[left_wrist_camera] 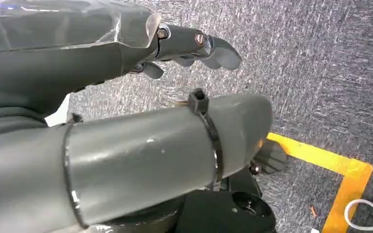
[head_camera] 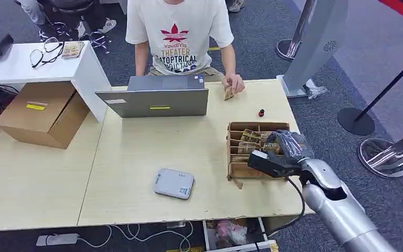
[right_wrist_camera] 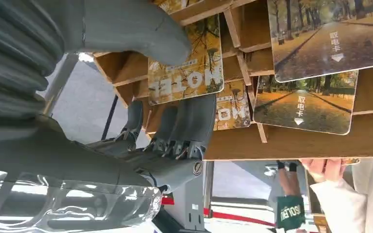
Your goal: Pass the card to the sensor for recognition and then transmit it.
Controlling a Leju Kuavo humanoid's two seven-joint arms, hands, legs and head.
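My right hand hovers over the near right part of a wooden card box on the table's right side. Several autumn-picture cards stand in its slots. In the right wrist view my right hand has a yellow card gripped between its thumb and fingers, still in its slot. The grey-white sensor lies flat at the table's front middle, left of the box. My left hand hangs over grey carpet, holding nothing.
A person sits behind the table, holding a card near the far edge. A grey laptop stands in front of them. A small red and black object lies beyond the box. A cardboard box sits at the left.
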